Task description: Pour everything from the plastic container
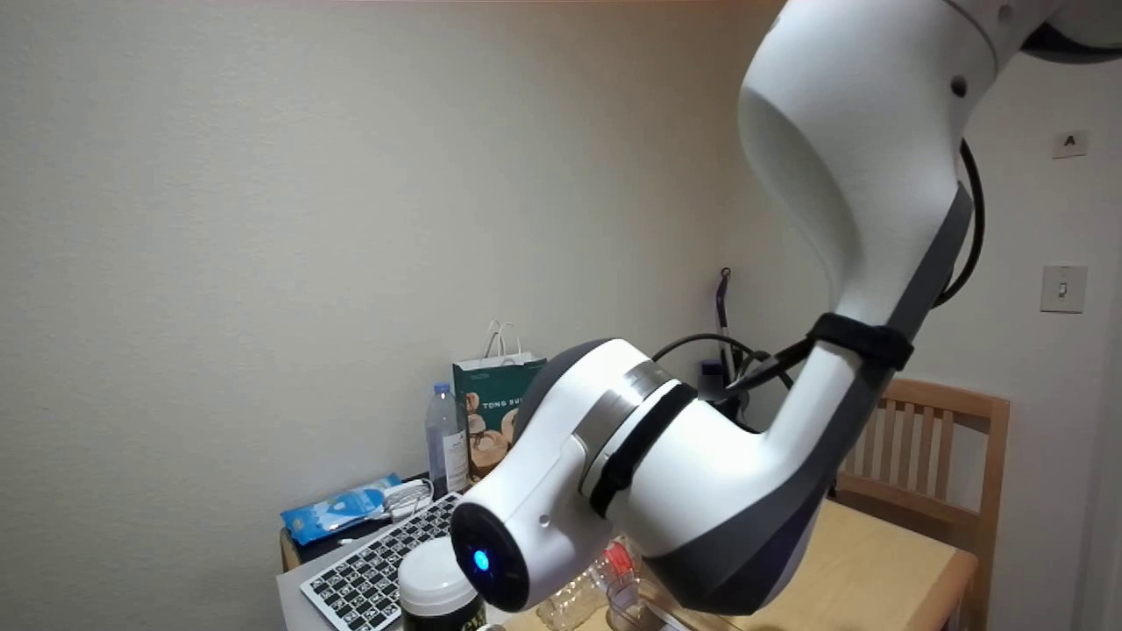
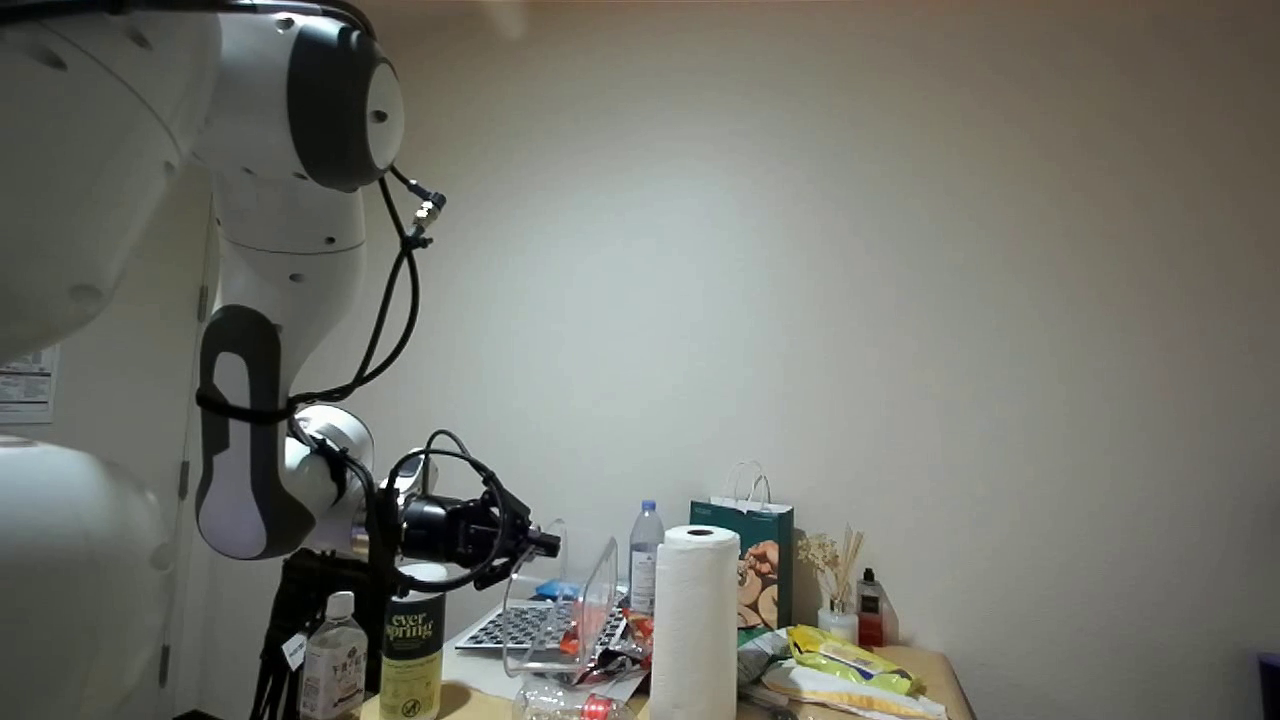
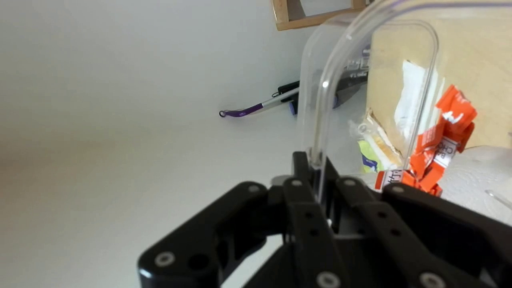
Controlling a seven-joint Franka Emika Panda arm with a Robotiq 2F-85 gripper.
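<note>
The plastic container (image 2: 545, 662) is clear and rectangular with rounded corners. It hangs above the table, tipped onto its side. My gripper (image 2: 523, 562) is shut on its rim, and the wrist view has the clear rim (image 3: 325, 86) running up from between the fingertips of the gripper (image 3: 316, 170). Orange-red packets (image 3: 444, 146) show near the container's far edge in the wrist view, and reddish packets (image 2: 634, 640) show beside and through it in an exterior view. How many are inside it, rather than beyond it, I cannot tell. In an exterior view the arm hides the gripper.
A tall paper-towel roll (image 2: 697, 630) stands close beside the container. Below lies a clear bottle (image 2: 560, 703) with a red cap. A labelled canister (image 2: 412, 650) and a small bottle (image 2: 335, 660) stand near the arm. A keyboard (image 1: 381, 561) and green bag (image 2: 745, 560) are behind.
</note>
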